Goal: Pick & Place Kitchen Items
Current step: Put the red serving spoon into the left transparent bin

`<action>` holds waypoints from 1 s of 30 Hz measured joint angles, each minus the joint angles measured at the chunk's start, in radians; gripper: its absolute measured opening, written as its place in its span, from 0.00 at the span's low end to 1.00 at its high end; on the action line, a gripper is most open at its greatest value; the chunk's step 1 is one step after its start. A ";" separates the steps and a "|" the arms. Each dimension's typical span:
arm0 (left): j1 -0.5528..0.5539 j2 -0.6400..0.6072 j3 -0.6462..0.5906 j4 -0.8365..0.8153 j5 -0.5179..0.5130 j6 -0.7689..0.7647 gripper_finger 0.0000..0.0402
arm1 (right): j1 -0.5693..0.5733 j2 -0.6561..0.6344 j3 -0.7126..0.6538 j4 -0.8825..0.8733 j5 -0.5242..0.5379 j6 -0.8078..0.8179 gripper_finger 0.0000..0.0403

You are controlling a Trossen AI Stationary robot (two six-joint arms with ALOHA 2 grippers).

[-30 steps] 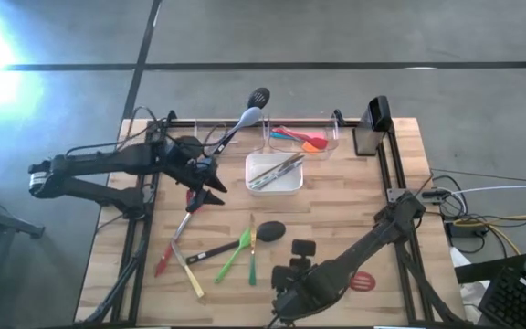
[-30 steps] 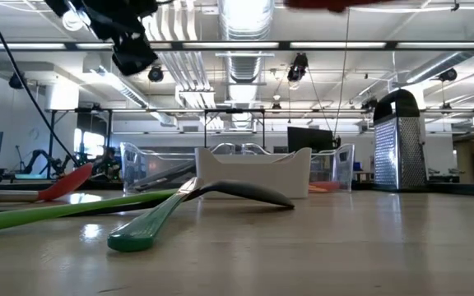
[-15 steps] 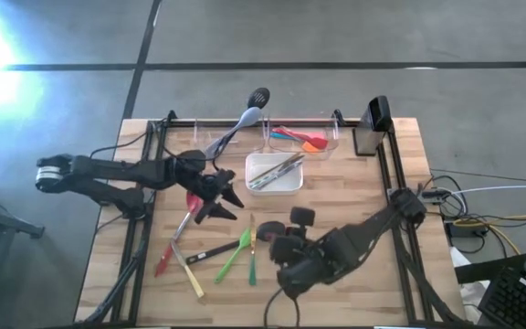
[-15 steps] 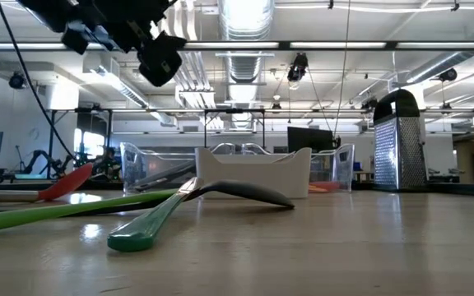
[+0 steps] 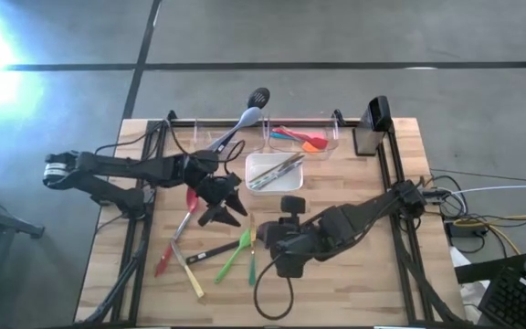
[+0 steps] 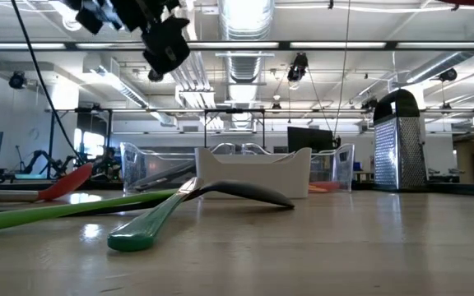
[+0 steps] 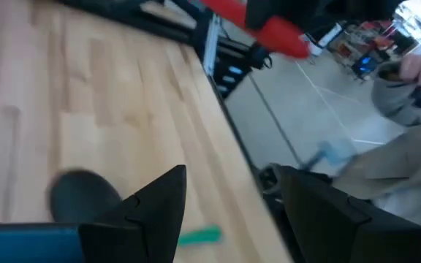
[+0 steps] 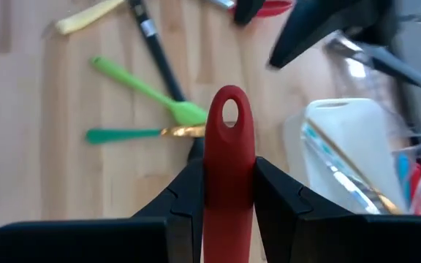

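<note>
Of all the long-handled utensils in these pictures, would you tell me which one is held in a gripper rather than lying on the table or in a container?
The red-handled utensil with a hanging hole at its tip: the right gripper is clamped on it, above the table. The left gripper is open and empty.

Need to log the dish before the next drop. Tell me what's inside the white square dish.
In the high view the white square dish holds a few slim silvery utensils lying diagonally. How many, and what kind, cannot be told; from table height its wall hides the contents.

wooden table (image 5: 354,183), white square dish (image 5: 275,178), clear bins (image 5: 322,148), box grater (image 6: 398,141)
</note>
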 joint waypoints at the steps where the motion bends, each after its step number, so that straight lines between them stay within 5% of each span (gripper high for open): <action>1: 0.000 0.000 0.027 -0.045 0.004 -0.003 0.56 | -0.001 0.002 -0.003 0.000 -0.014 -0.010 0.18; 9: 0.073 0.068 0.249 -0.434 0.059 0.070 0.56 | -0.002 0.048 -0.006 0.076 -0.136 -0.096 0.18; 15: 0.179 0.194 0.278 -0.400 0.494 -0.045 0.56 | 0.014 0.061 -0.008 0.069 -0.136 -0.116 0.18; 18: 0.197 0.258 0.275 -0.342 0.616 -0.097 0.56 | 0.033 0.064 -0.009 0.068 -0.110 -0.132 0.18; 30: 0.200 0.522 0.335 -0.160 0.547 -0.189 0.56 | 0.075 0.057 0.040 0.070 -0.107 -0.148 0.18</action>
